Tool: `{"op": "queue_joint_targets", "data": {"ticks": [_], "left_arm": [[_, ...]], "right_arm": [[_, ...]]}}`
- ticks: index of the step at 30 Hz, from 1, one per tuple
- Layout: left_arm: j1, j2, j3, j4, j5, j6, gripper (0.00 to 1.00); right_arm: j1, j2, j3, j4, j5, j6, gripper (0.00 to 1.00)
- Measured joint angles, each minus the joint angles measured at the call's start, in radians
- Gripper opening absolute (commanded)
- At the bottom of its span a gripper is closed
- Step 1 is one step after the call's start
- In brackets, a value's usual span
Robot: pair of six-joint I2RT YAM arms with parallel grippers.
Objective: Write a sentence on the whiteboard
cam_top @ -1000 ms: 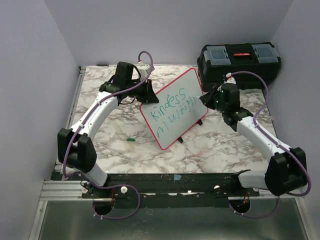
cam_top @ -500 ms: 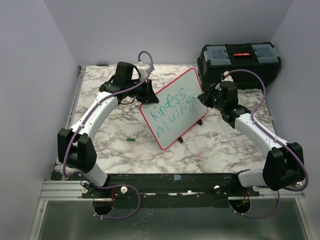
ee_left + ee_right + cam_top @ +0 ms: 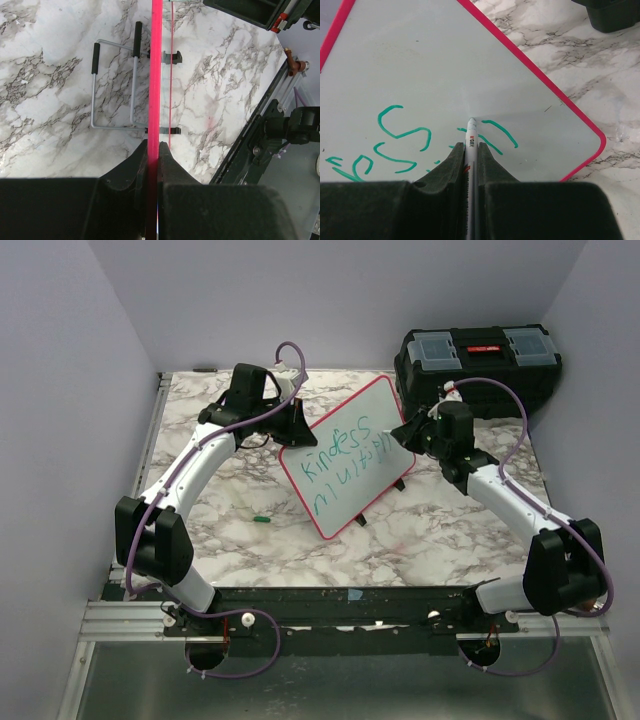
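Our left gripper (image 3: 152,150) clamped on the whiteboard (image 3: 350,515) rim at 10 o'clock, right gripper (image 3: 471,150) pinching a marker (image 3: 470,134), tip on the sentence (image 3: 340,445).

Red-rimmed whiteboard (image 3: 375,405) stands tilted, bearing a green two-line sentence (image 3: 348,465).

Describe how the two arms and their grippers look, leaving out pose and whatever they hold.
The left arm and right arm match: smooth white links joined by chunky black joint housings. A thin lilac cable runs along each and loops free near the wrist. The left gripper and right gripper are matte black, with wedge-shaped jaws tapering to the tips. No markings show on them.
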Motion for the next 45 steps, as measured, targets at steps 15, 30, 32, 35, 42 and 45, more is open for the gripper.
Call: {"op": "queue_joint_targets", "data": {"ticks": [15,30,32,35,42,45], "left_arm": [[0.0,0.0,0.0,0.0,0.0,0.0,0.0],[-0.001,0.0,0.0,0.0,0.0,0.0,0.0],[-0.001,0.0,0.0,0.0,0.0,0.0,0.0],[-0.001,-0.004,-0.002,0.0,-0.001,0.0,0.0],[-0.001,-0.015,-0.011,-0.001,-0.004,0.0,0.0],[-0.001,-0.015,-0.011,-0.001,-0.004,0.0,0.0]], "right_arm": [[0.0,0.0,0.0,-0.006,0.033,-0.004,0.01],[-0.012,-0.074,0.0,-0.029,0.081,-0.034,0.01],[-0.018,-0.074,-0.001,-0.029,0.082,-0.035,0.01],[-0.022,-0.074,-0.007,-0.029,0.083,-0.035,0.01],[-0.026,-0.068,-0.023,-0.029,0.082,-0.036,0.01],[-0.026,-0.058,-0.029,-0.027,0.082,-0.035,0.01]]}}
